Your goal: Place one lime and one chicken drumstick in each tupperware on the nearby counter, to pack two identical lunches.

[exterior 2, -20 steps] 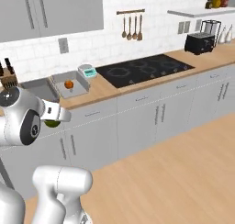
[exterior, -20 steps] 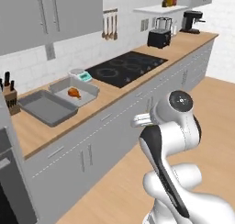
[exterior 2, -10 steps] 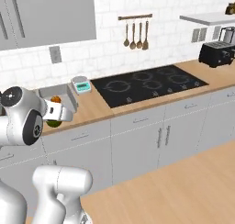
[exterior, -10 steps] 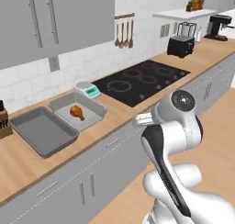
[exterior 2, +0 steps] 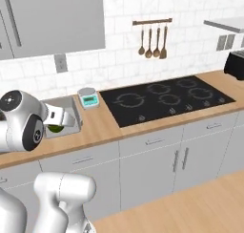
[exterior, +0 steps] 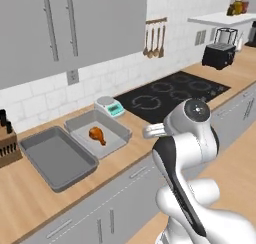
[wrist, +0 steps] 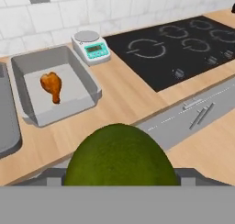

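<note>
Filling the lower middle of the hand view, the lime [wrist: 120,155] is sitting clamped between the jaws of the gripper [wrist: 120,175], held above the counter [wrist: 124,99] edge. At left centre of that view, a chicken drumstick [wrist: 52,85] is lying inside one tupperware [wrist: 90,85]. In the left base view, a second tupperware [exterior: 55,158] is sitting just beside it, toward the left.

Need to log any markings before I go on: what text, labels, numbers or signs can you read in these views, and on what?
No text can be read.
Kitchen scale: its display shows faint dark marks, too blurred to read.
Cooktop: ring outlines and small control marks at its front edge, no legible characters.
Jars on the shelf: too small to tell.
</note>
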{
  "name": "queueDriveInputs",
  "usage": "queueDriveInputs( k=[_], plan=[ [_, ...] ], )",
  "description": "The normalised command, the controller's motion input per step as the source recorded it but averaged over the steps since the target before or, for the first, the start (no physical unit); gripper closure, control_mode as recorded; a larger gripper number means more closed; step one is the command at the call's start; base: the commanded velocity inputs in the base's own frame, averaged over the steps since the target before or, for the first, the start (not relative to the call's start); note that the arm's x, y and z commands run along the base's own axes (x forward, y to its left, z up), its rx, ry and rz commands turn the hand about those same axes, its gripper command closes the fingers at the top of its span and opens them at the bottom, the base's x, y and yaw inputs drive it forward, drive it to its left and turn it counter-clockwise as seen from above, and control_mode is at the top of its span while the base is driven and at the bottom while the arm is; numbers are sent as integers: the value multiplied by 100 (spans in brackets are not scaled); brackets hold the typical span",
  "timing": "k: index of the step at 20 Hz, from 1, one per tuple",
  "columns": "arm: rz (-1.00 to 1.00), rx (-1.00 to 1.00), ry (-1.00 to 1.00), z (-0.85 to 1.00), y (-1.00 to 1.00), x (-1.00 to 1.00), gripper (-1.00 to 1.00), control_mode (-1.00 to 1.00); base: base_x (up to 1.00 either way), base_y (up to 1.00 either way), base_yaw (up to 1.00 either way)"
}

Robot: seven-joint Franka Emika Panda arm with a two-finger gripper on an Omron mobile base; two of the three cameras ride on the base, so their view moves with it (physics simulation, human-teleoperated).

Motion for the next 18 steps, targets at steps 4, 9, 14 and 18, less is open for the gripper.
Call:
queueDriveInputs(
  k=[4, 9, 14, 18],
  plan=[
    [0, 0, 0, 0, 0, 0, 100, 100, 34, 2, 23],
    [0, 0, 0, 0, 0, 0, 100, 100, 82, 7, 13],
    [7, 1, 6, -25, 37, 93, 100, -100, 0, 0, 0],
    [1, 0, 6, -60, 42, 100, 100, -100, 0, 0, 0]
  ],
)
